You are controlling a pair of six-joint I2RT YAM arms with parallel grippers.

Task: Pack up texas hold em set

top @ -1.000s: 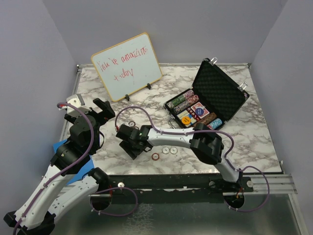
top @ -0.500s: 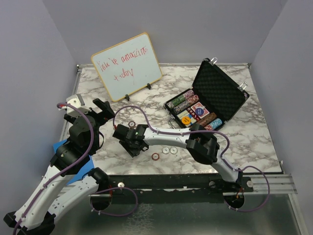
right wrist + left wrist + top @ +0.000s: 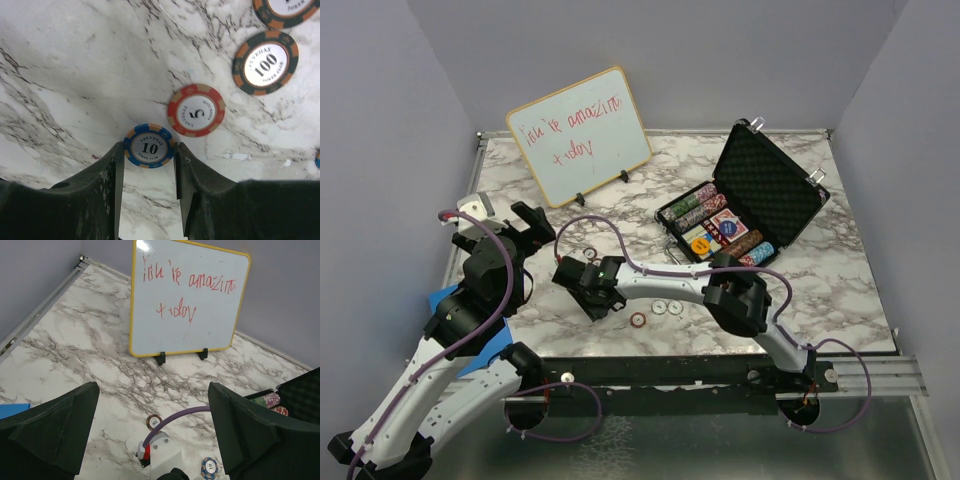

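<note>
The black briefcase (image 3: 765, 180) stands open at the back right, rows of poker chips and red card decks (image 3: 718, 228) in its base. Loose chips lie on the marble: a blue 10 chip (image 3: 149, 146), a red 5 chip (image 3: 196, 110) and a black-orange 100 chip (image 3: 265, 62). My right gripper (image 3: 148, 150) (image 3: 566, 270) is down at the table left of centre. Its fingertips touch both edges of the blue 10 chip, which lies flat. My left gripper (image 3: 152, 387) (image 3: 525, 228) hovers wide open and empty just to the left.
A wood-framed whiteboard (image 3: 582, 135) with red writing stands at the back left. More chips lie near the front edge: a red one (image 3: 637, 320) and two pale ones (image 3: 667, 306). The right arm's purple cable (image 3: 180, 417) arches to the right of my left gripper.
My right gripper shifted a little to the left and its jaws narrowed onto the blue 10 chip. The left arm has not moved.
</note>
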